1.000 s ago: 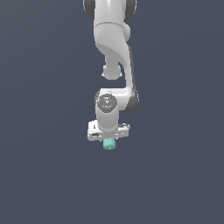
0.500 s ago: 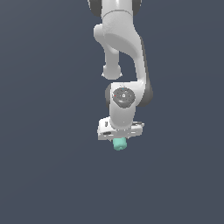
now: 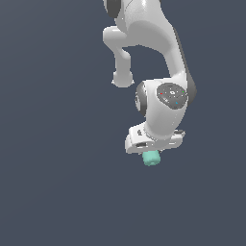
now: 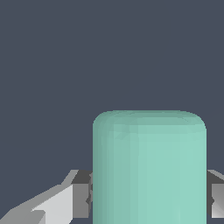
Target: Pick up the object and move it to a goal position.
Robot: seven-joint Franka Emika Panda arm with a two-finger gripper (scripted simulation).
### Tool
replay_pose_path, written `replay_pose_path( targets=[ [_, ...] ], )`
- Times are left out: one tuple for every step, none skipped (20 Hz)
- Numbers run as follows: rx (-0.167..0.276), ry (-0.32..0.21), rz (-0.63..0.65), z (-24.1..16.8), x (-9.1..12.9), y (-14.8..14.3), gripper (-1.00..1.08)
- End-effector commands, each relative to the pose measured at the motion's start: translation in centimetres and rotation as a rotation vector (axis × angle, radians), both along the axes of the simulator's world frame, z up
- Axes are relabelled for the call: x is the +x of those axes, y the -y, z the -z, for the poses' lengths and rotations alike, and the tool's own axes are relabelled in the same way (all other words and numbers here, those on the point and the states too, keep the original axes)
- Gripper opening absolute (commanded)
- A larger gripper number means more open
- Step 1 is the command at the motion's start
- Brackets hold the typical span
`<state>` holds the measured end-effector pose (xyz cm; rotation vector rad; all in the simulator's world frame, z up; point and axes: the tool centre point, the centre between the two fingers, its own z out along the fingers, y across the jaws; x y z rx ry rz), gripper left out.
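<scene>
Arm: white Franka arm comes down from the top of the exterior view, its wrist joint bent over the gripper.
Gripper: the gripper points downward and is closed on the object; in the wrist view a grey fingertip presses against each flank of the cylinder.
Object: the teal-green short cylinder sticks out below the gripper body, its rounded end free. In the wrist view the object fills the space between the fingers.
Position: the object hangs in the air against a plain dark grey-blue background; no table edge or corner can be made out, so its place over the table cannot be told.
Change from half a second ago: arm, gripper and object have shifted toward the exterior view's right, and the wrist has turned further, with the gripper body more tilted.
Grasp over time: the cylinder has stayed clamped in the same place between the fingers.
</scene>
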<state>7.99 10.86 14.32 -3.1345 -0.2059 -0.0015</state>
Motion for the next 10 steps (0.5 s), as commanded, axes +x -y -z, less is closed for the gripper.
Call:
replay_pose_path(
  targets=[
    [-0.001,-0.001,0.002,-0.9,0.4,-1.1,-1.00],
    [-0.001,-0.001,0.002,-1.2,0.6,-1.4,-1.00],
    [-0.001,-0.001,0.002,-1.4,0.7,-1.7,-1.00],
    [0.000,-0.001,0.001,-1.6,0.8,-1.9,-1.00],
    [0.000,-0.001,0.001,-1.7,0.9,-2.1,-1.00],
    [0.000,-0.001,0.001,-1.8,0.9,-2.2,-1.00],
    [0.000,-0.001,0.001,-1.9,1.0,-2.3,-1.00],
    [0.000,-0.001,0.001,-1.9,1.0,-2.4,-1.00],
    [0.000,-0.001,0.001,-2.0,1.0,-2.4,-1.00],
    [0.000,-0.001,0.001,-2.0,1.1,-2.4,-1.00]
  ],
)
